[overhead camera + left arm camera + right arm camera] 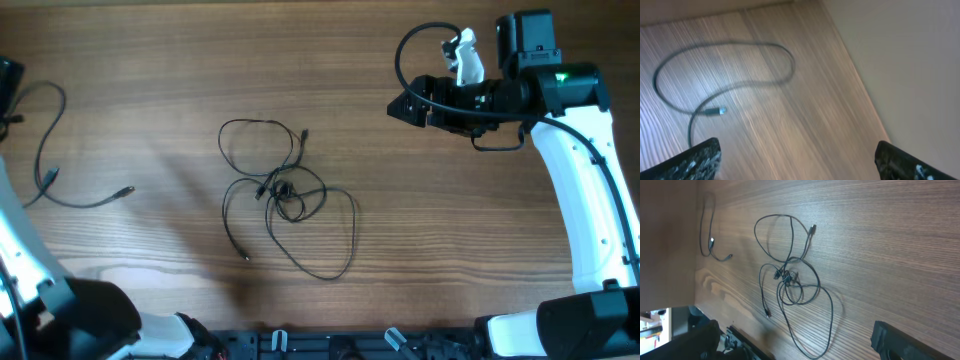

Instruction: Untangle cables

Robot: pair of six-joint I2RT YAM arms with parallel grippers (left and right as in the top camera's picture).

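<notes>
One cable [735,44] lies free by the table [450,250] left edge, other cables [285,190] knotted mid-table, most untangling left; left tool [799,161] and right tool [801,341] both released, empty.

Matt wood-grain table [450,220], thin black rubbery cables [290,195], silver metal plug tip [721,110]

**White Links, Black Joints**

The right arm [590,200] has glossy white links, a black wrist carrying a green light [560,77], and a looping black cable [410,45]. The left arm [20,250] is white above a black joint. The left fingers [695,161] and right fingers [900,342] are black and rough-textured.
</notes>
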